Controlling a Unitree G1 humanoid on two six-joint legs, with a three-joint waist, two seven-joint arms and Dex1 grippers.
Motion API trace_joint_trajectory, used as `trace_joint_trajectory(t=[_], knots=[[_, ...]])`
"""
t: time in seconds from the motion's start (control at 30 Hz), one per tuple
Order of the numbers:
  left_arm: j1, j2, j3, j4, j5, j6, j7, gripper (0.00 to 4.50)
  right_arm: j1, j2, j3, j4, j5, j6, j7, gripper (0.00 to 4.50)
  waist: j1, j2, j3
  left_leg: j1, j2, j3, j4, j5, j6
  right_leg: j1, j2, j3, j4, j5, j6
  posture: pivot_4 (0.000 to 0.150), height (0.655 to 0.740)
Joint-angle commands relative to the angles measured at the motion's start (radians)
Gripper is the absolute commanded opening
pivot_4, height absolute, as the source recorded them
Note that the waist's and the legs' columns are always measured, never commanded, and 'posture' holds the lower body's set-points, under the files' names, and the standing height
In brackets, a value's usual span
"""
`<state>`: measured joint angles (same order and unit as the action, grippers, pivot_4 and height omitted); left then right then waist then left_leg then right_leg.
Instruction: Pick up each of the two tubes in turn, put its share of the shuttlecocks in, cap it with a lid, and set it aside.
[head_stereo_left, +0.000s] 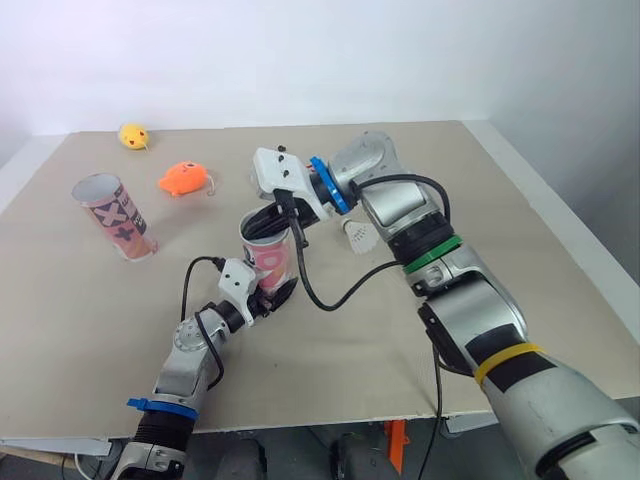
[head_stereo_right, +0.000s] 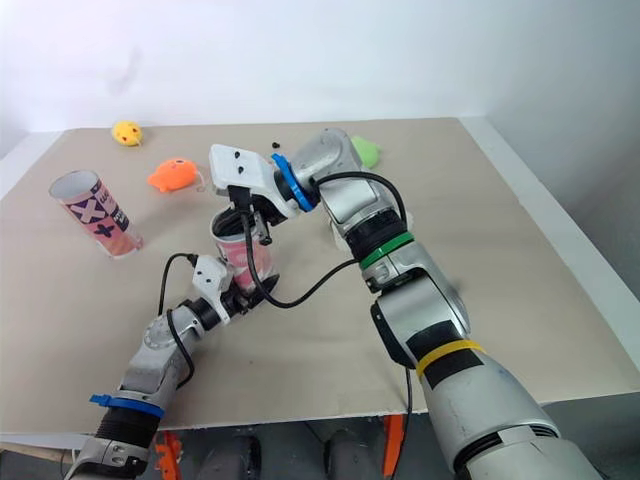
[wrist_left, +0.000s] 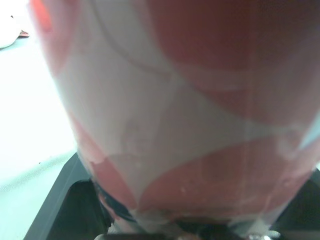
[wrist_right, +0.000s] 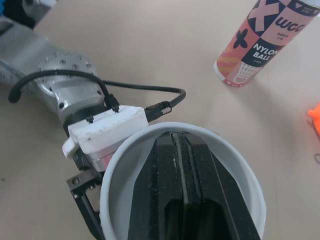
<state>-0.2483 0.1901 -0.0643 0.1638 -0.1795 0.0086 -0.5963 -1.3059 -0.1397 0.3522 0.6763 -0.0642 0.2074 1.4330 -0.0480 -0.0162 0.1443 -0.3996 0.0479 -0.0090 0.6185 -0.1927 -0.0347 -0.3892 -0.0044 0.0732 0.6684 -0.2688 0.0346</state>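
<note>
A pink-and-white tube (head_stereo_left: 268, 258) stands near the middle of the table with its mouth open upward. My left gripper (head_stereo_left: 268, 296) is shut on its lower part; in the left wrist view the tube wall (wrist_left: 175, 125) sits between the black fingers (wrist_left: 55, 200). My right gripper (wrist_right: 182, 175) reaches down into the tube's mouth, its two fingers pressed together inside the white rim (wrist_right: 115, 170). What lies deeper in the tube is hidden. One white shuttlecock (head_stereo_left: 358, 236) lies on the table under my right forearm. A second patterned tube (head_stereo_left: 115, 215) stands open at the left.
An orange fish-shaped object (head_stereo_left: 185, 178) and a small yellow one (head_stereo_left: 133, 135) lie at the back left. A green object (head_stereo_right: 365, 150) sits behind my right arm. Black cables hang by the held tube. The beige table (head_stereo_left: 560, 230) ends close at the right.
</note>
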Motion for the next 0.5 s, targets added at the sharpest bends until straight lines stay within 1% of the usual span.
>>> trace_joint_trajectory(t=[0.03,0.2,0.5], knots=[[0.003,0.000,-0.043,0.002,0.020,0.034,-0.011,3.18,0.084,0.085,0.105,0.077,-0.025,0.026,0.042,0.07,0.000,0.002,-0.004,0.001,0.000,0.000,0.000,-0.001,0.000,0.001,0.000,0.000,0.000,-0.001,0.000,0.150,0.7400],[0.006,-0.001,-0.044,0.000,0.021,0.033,-0.010,3.18,0.105,0.095,0.114,0.107,-0.031,0.044,0.048,0.07,-0.001,0.004,-0.009,0.009,0.000,0.000,-0.001,-0.005,0.001,0.008,0.001,0.001,0.000,-0.005,-0.001,0.150,0.7400],[0.006,-0.002,-0.044,-0.001,0.021,0.035,-0.013,3.18,0.111,0.094,0.120,0.108,-0.040,0.046,0.045,0.07,-0.001,0.006,-0.018,0.011,0.000,0.000,-0.001,-0.008,-0.001,0.010,0.001,0.001,0.000,-0.009,-0.001,0.150,0.7400]])
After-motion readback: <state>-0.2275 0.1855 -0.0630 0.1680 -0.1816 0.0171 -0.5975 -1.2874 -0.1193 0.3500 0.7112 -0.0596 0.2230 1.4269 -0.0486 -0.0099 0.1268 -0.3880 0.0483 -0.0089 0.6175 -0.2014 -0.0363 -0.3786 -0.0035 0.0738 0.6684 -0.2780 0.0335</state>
